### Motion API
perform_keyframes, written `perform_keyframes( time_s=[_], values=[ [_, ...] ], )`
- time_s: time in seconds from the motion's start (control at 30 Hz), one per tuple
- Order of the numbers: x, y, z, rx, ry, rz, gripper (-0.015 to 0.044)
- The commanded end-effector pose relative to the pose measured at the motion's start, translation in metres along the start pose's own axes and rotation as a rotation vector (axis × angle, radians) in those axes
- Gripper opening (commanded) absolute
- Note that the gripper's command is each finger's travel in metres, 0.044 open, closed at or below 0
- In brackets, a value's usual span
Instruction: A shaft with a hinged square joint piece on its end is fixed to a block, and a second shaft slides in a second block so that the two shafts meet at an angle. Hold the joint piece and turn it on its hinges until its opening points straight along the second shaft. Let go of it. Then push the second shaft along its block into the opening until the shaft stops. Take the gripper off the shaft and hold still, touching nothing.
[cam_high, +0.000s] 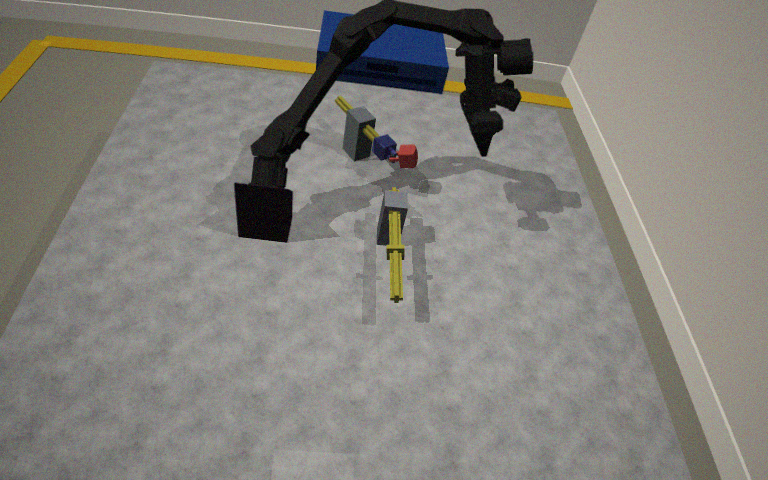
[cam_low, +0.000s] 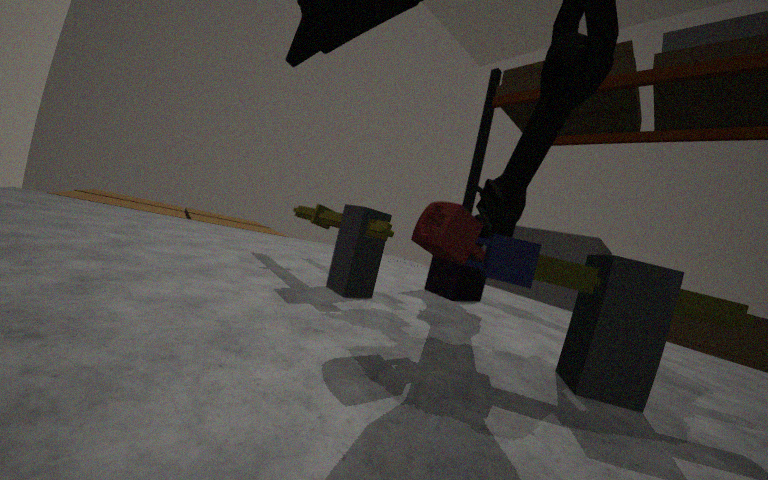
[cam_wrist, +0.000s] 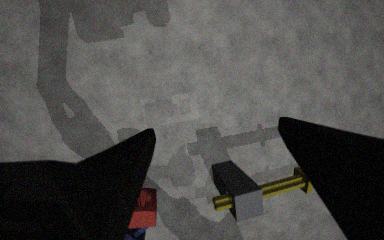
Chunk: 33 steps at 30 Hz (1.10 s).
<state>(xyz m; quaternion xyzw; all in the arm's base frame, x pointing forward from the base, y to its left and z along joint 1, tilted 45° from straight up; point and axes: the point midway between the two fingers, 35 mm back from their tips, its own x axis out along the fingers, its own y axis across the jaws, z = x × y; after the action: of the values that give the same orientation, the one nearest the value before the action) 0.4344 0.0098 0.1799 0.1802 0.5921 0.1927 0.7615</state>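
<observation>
While the gripper (cam_high: 483, 148) hangs above and beside the red joint piece (cam_high: 406, 155), fingers spread wide and empty, I'd say it should come down squarely over the piece's flat sides, closing only once the piece sits between the pads. That piece sits at the tip of the fixed shaft (cam_high: 369, 131), beyond a blue hinge block (cam_high: 384, 146). I count two grey blocks (cam_high: 358, 133) (cam_high: 393, 210), two yellow shafts, the second (cam_high: 395, 261) pulled back, not yet in the opening

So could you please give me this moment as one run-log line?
phase: approach | fingers: open, empty, above floor | red joint piece: untouched | second shaft: not inserted
</observation>
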Motion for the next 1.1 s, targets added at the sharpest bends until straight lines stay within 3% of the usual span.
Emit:
perform_keyframes(
  time_s=[0.0, 0.23, 1.07],
  values=[
    [0.002, 0.028, -0.02, -0.006, 0.081, 0.1, 0.044],
    [0.0, 0.071, -0.05, 0.004, 0.201, 0.249, 0.044],
    [0.012, 0.076, -0.057, 0.162, 0.084, 0.219, 0.044]
  ],
)
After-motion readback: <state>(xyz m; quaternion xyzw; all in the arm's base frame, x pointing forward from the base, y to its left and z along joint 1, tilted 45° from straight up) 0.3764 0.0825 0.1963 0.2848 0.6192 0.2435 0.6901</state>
